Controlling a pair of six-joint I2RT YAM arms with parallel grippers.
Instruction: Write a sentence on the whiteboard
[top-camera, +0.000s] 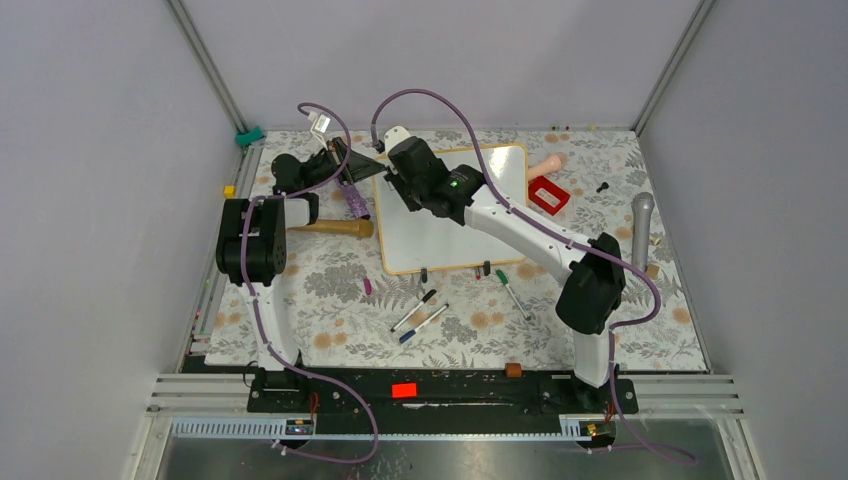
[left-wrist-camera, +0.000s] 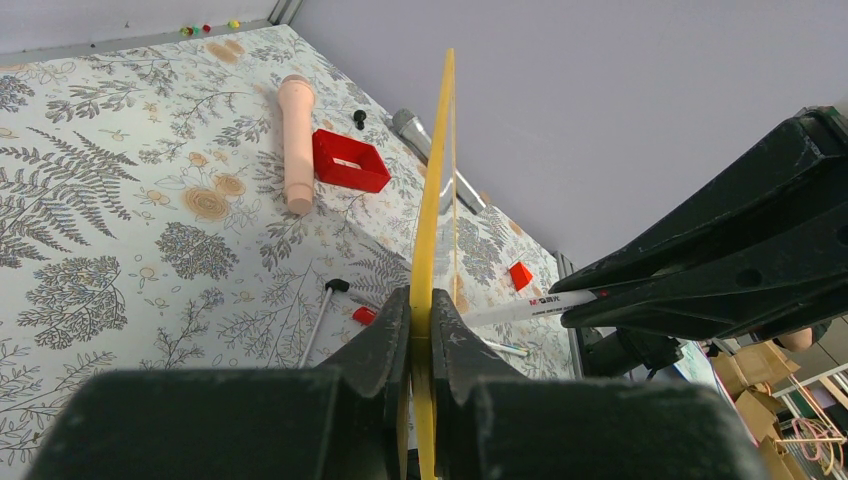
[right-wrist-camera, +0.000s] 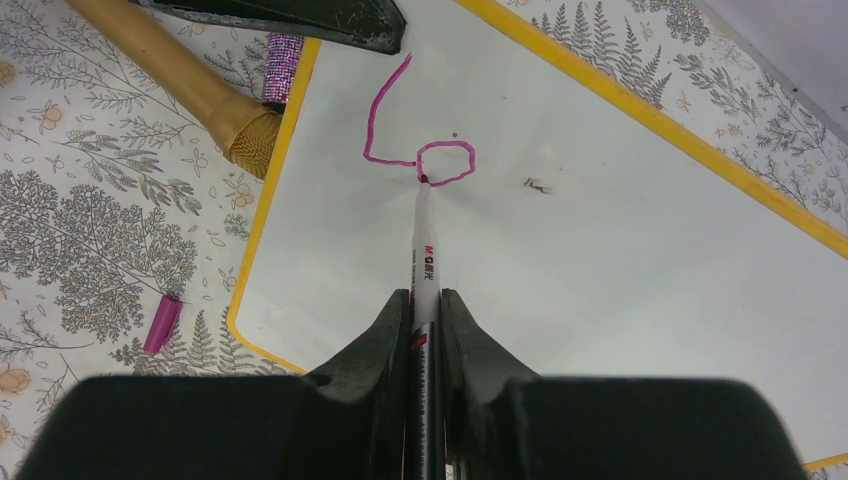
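The whiteboard (top-camera: 440, 245) is held tilted up off the flowered table, with two black clips on its near edge. My left gripper (top-camera: 360, 168) is shut on its far-left edge; in the left wrist view the jaws (left-wrist-camera: 421, 295) pinch the yellow-orange frame (left-wrist-camera: 437, 180) edge-on. My right gripper (top-camera: 395, 182) is shut on a white marker (right-wrist-camera: 425, 250) whose pink tip touches the board (right-wrist-camera: 600, 260). The sentence (right-wrist-camera: 367, 135) is only a pink "L" stroke and a small "o" loop near the left edge. The marker also shows in the left wrist view (left-wrist-camera: 530, 307).
A gold microphone (top-camera: 335, 228) and a purple glittery piece (top-camera: 352, 200) lie left of the board. The pink marker cap (right-wrist-camera: 160, 325) is on the cloth. A red box (top-camera: 548, 195), a peach handle (top-camera: 548, 163) and a grey microphone (top-camera: 641, 230) lie right. Loose markers (top-camera: 420, 312) lie in front.
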